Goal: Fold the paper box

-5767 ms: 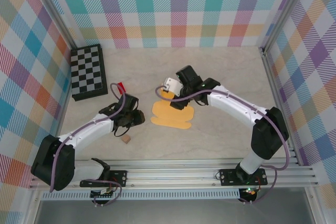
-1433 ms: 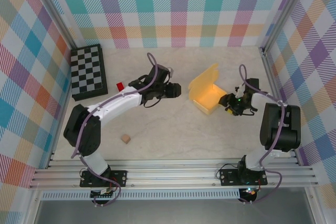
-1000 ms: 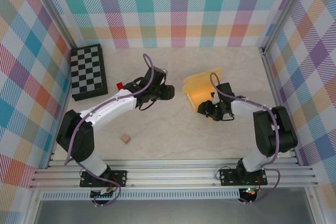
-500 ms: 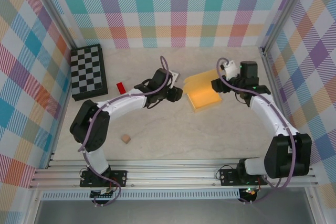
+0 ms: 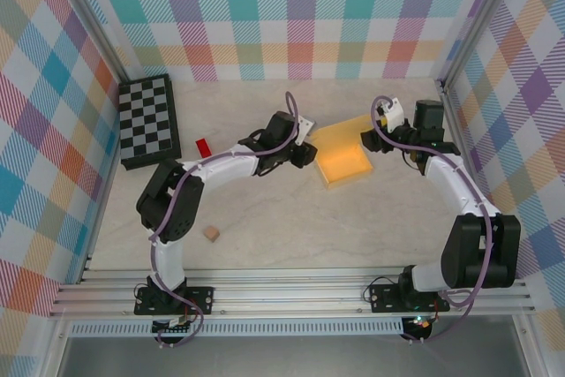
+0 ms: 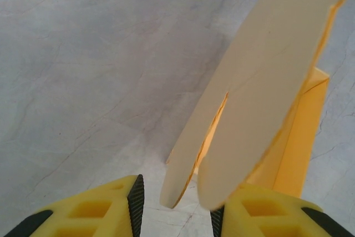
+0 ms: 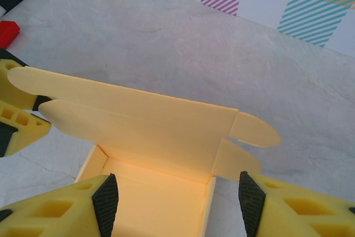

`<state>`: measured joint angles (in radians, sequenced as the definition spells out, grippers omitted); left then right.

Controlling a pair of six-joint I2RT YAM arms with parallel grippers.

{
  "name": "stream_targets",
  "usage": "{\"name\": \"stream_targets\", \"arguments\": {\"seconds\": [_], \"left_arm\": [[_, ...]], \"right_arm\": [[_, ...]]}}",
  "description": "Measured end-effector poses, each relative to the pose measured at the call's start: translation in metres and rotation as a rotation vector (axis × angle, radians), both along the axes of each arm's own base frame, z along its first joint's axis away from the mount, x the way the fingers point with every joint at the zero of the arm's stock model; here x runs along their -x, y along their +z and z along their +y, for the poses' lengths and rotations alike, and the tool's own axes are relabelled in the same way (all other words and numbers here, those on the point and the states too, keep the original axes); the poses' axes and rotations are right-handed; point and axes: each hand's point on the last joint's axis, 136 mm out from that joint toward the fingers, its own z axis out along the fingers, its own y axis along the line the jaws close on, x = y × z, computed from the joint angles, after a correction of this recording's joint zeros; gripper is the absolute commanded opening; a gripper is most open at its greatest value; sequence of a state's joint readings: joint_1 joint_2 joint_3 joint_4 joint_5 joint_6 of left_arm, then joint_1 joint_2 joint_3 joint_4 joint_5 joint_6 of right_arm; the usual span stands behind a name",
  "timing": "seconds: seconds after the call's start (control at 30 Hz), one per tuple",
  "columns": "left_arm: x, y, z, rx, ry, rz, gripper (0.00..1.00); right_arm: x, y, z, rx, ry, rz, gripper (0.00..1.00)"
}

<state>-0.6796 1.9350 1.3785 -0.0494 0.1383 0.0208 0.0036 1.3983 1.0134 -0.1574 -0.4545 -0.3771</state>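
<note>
Two rounded tabs (image 6: 238,137) at the end of the lid sit between the fingers of your left tool (image 6: 176,206). Those fingers stand apart: one tab looks to touch a pad, while a gap shows on the other side, so nothing is pinched yet.

The paper box (image 5: 344,158) rests on the worktop (image 5: 265,218) between the two arms, toward the far side, with its tray formed and its lid (image 7: 138,123) raised. Your right tool (image 7: 176,187) is spread wide, held above the worktop by the right end of the lid and gripping nothing.

My read of the risk:
- If you pinch the tabs off-square, the thin card may crease or tear at the notch.
- If you push the lid without bracing the tray, the light box may slide or tip and its walls may spring flat.
</note>
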Motion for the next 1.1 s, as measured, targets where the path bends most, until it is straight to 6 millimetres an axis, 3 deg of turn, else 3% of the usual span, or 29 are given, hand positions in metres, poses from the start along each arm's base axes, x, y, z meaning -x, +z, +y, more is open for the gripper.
{"name": "stream_targets", "arguments": {"seconds": [0.2, 0.37, 0.83, 0.93, 1.1], "left_arm": [[-0.007, -0.002, -0.009, 0.007, -0.011, -0.001, 0.32], [-0.011, 0.004, -0.016, 0.012, -0.038, -0.016, 0.23], [0.009, -0.008, -0.019, -0.064, -0.198, 0.014, 0.27], [0.011, -0.008, -0.02, -0.063, -0.217, 0.011, 0.22], [0.011, -0.007, -0.02, -0.063, -0.227, 0.005, 0.02]], "right_arm": [[0.001, 0.001, 0.003, -0.007, 0.017, -0.002, 0.62], [0.003, 0.002, 0.005, -0.017, 0.032, -0.003, 0.62], [0.005, 0.001, 0.01, -0.044, 0.066, 0.022, 0.62], [0.006, 0.001, 0.011, -0.049, 0.072, 0.025, 0.62], [0.007, 0.001, 0.012, -0.05, 0.072, 0.031, 0.62]]}}
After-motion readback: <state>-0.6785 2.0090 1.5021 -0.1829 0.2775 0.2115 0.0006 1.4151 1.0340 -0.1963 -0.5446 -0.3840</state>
